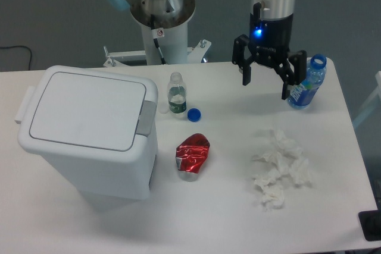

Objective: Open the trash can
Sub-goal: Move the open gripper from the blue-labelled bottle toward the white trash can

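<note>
The bin (89, 132) stands at the bench's (208, 206) left, lid down, grey tab (146, 117) facing right; just right of it a clear bottle (176, 94), blue cap (193, 114), red foil (193, 155); tissues (278, 168) further right; claw (265, 84) apart, empty, above the back right beside a blue bottle (308, 84).

One fixed camera looks steeply down from the front across the table (226, 206) toward the arm's base (161, 34).

Gripper (265, 86) pointing down, fingers spread, nothing held.
</note>
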